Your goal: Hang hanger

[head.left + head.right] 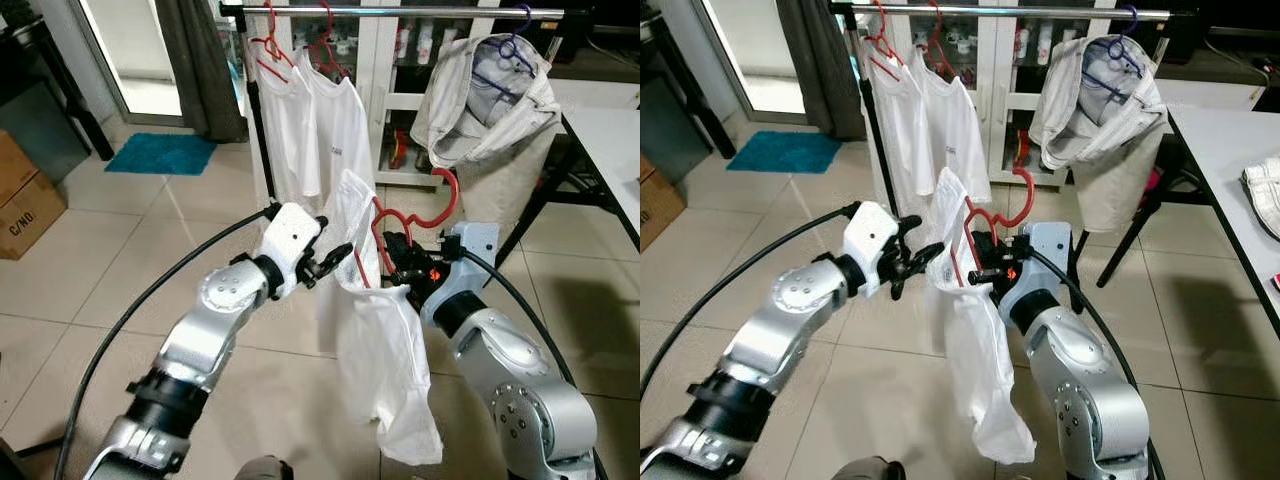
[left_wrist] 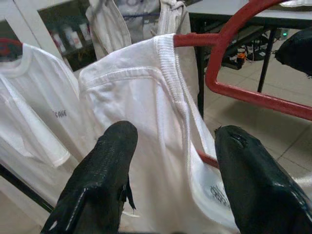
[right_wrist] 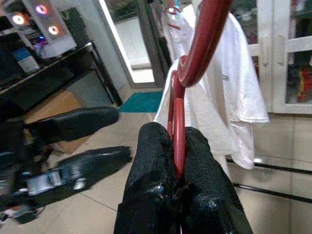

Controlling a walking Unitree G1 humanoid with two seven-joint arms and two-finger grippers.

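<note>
Two silver arms meet below the clothes rail (image 1: 400,12): the right pincer (image 3: 178,146) is clenched on the red hanger (image 1: 420,215) carrying a white shirt (image 1: 385,350), the left pincer (image 2: 168,161) released beside it; lift straight, hook leading over the rail's free middle

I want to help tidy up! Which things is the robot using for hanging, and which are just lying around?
For the job:
red hanger, pinched in the right tool
white shirt draped on it
left tool, open beside the shirt
rail

Just lying about:
blue mat
cardboard box
white table
</note>
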